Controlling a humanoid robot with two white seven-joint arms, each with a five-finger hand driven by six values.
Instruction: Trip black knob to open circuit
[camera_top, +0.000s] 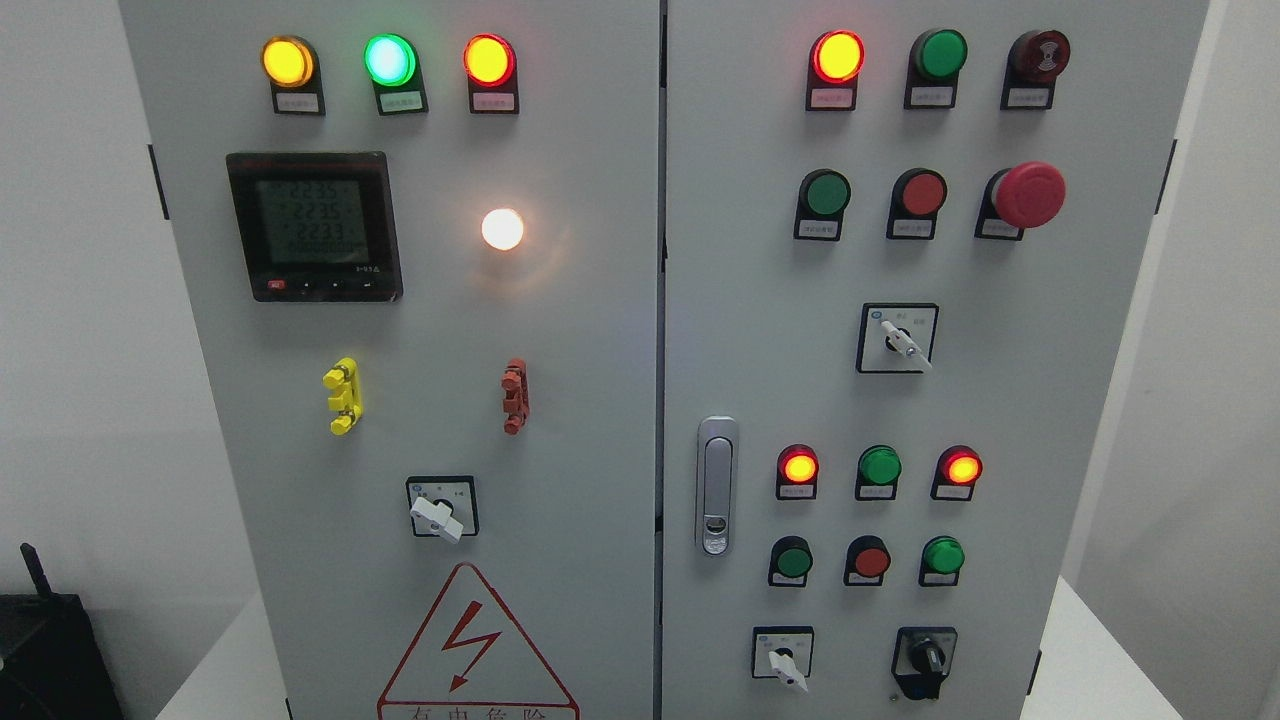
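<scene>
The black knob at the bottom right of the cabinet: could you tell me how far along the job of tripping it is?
Nothing looks done yet. The black knob sits untouched on the right door, its grip roughly upright, and several lamps are lit, such as the red lamp above. Nothing is in hand: neither hand is in view. Reaching, gripping and turning the knob are all left.

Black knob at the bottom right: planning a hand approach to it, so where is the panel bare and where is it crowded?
The black knob has bare panel to its right, up to the cabinet edge. Left, a white-handled selector leaves only a narrow gap. Above, the green button and red button crowd it. A broader bare patch lies between the upper selector and the lit indicator row.
</scene>
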